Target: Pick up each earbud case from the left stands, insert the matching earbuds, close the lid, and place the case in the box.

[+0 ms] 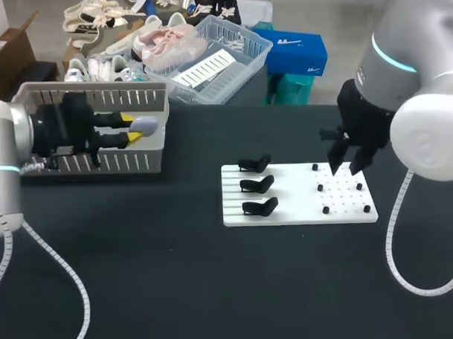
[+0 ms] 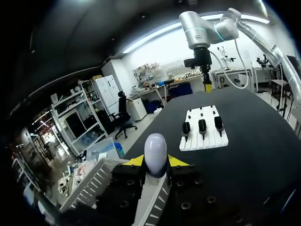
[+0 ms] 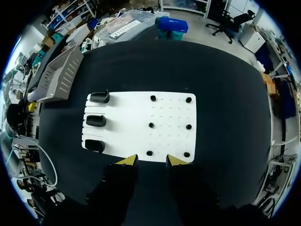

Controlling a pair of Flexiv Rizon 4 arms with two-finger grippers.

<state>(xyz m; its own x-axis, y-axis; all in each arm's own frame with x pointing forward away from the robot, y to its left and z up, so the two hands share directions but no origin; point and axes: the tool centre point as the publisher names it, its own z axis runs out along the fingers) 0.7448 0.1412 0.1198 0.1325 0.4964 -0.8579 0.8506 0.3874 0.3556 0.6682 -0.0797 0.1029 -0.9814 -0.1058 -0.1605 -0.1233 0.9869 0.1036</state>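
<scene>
My left gripper (image 1: pixel 131 129) is shut on a closed white earbud case (image 1: pixel 145 124), held level over the grey slatted box (image 1: pixel 93 161) at the table's back left. In the left wrist view the case (image 2: pixel 155 151) stands between the yellow tips of the left gripper (image 2: pixel 155 162), with the box (image 2: pixel 94 183) just below. The white board (image 1: pixel 296 196) carries three black stands (image 1: pixel 257 185) on its left side, all bare. My right gripper (image 3: pixel 151 161) hangs open over the board, with nothing between its fingers; in the head view the right gripper (image 1: pixel 344 168) sits above the board's right end.
Several small black pegs (image 1: pixel 325 210) stick up from the board's right half. The box's slatted walls rise well above the dark tabletop (image 1: pixel 171 272). A grey cable (image 1: pixel 401 272) loops down from my right arm.
</scene>
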